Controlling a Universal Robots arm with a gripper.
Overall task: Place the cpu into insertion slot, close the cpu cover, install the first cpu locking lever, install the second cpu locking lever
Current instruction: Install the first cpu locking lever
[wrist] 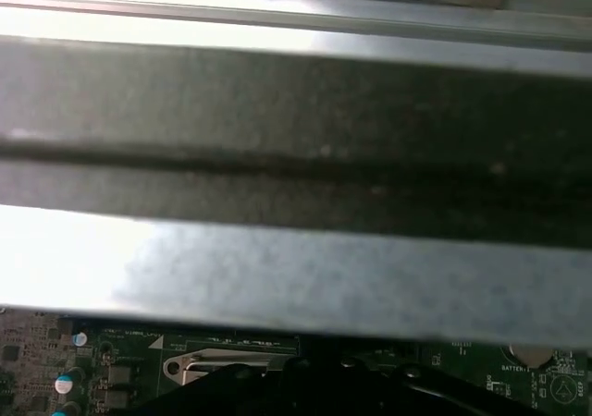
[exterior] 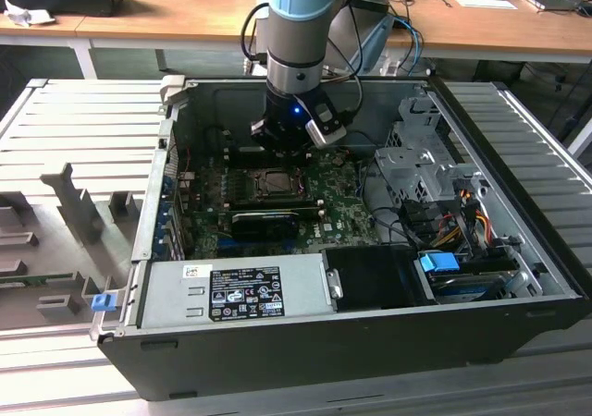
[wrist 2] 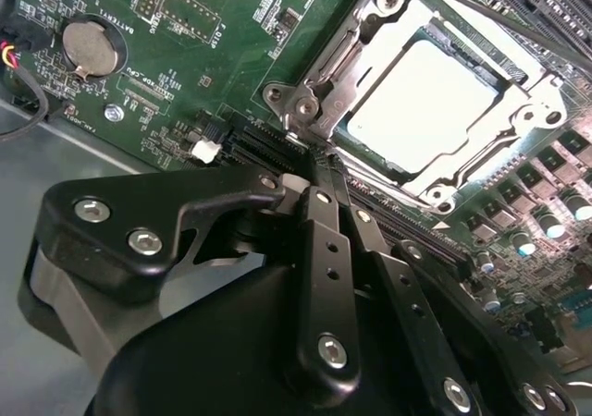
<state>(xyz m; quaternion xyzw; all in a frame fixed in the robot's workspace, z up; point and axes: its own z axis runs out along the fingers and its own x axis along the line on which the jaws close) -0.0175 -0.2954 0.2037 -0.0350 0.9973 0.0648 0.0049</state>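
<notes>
The cpu [wrist 2: 421, 106] lies flat in the insertion slot [exterior: 275, 183], its pale face showing through the square opening of the cpu cover [wrist 2: 356, 51]. The cover's metal frame is folded down around it. A thin locking lever [wrist 2: 518, 23] runs as a rod along the far side of the socket. My gripper [wrist 2: 314, 157] has its black fingers [wrist 2: 326, 222] pressed together, their tips at the socket's corner by a screw post. In the exterior view my gripper [exterior: 289, 143] hangs just behind the socket, inside the open computer case.
A black card [exterior: 268, 220] lies right in front of the socket, and a grey power supply [exterior: 231, 291] stands nearer still. A drive cage [exterior: 416, 157] and cables [exterior: 462, 214] are on the exterior view's right. The case wall [wrist: 296, 277] rises close by the gripper.
</notes>
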